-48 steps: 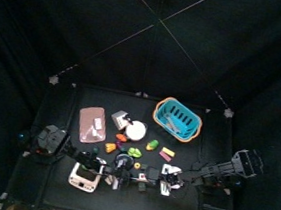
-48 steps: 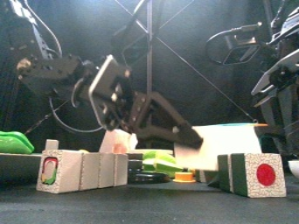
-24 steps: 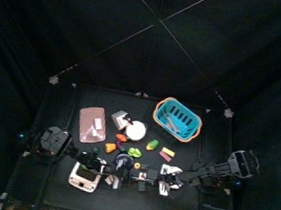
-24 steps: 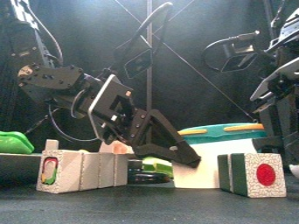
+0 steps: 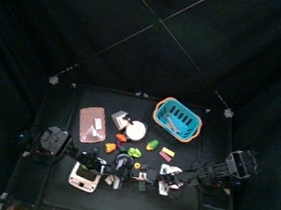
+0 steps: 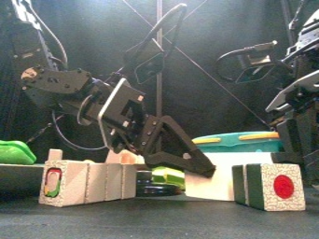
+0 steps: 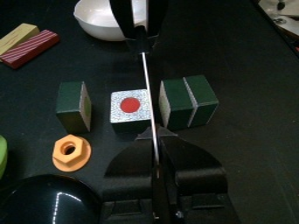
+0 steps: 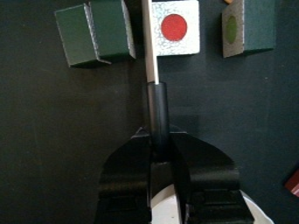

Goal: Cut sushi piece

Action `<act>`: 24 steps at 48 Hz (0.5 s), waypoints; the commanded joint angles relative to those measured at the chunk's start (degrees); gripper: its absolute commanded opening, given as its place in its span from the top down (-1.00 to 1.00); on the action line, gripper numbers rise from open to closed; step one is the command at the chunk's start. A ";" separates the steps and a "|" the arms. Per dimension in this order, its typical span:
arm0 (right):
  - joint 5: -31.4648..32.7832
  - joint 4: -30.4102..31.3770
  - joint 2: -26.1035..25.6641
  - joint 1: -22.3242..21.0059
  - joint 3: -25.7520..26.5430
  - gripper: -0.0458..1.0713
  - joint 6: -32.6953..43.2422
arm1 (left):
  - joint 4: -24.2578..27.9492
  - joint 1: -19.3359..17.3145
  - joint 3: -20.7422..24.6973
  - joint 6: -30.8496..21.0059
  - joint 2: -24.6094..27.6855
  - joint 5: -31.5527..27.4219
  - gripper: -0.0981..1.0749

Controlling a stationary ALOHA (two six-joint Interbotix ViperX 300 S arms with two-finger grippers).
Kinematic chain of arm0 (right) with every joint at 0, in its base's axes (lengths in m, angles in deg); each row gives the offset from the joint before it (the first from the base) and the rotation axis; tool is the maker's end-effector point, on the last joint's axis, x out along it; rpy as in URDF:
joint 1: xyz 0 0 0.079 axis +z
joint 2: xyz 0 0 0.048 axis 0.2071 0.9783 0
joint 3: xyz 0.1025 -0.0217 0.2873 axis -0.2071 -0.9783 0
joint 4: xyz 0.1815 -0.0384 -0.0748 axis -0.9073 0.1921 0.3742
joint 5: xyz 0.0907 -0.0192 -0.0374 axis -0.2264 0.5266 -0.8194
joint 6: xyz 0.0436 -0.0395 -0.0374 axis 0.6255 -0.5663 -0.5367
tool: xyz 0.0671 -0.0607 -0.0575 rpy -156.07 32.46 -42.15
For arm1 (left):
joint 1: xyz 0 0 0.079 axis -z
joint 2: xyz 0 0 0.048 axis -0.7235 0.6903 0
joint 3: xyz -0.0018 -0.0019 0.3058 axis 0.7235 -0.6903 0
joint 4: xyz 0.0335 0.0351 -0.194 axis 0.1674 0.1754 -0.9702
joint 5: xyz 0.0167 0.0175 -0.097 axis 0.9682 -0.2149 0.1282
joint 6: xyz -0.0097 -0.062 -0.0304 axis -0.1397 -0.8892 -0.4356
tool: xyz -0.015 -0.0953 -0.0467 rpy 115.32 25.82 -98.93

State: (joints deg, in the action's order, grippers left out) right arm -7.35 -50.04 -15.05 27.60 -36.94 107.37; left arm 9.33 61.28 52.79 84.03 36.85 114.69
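Fingers of the left gripper (image 7: 145, 131) clamp a thin silver knife blade (image 7: 145, 83) upright.
Just beyond them, under the blade, sits the white red-dotted sushi piece (image 7: 131, 107); right gripper (image 8: 158, 140) pinches the same knife's black handle beside it.

Robot lab test pen: black curtains (image 5: 36, 19) round small black table (image 5: 120, 200) w/ toy food.

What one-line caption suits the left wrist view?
Left pincer holds a knife beside the red-centred sushi piece, green pieces on both sides.
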 commanded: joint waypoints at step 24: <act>-0.26 1.58 -2.20 -1.93 1.32 0.15 0.09 | 1.05 -1.85 0.70 0.26 -1.67 -0.18 0.17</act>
State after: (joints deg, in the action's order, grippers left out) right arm -7.17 -48.72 -15.75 26.63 -36.94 107.28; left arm 10.29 60.23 52.70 84.20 36.32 114.25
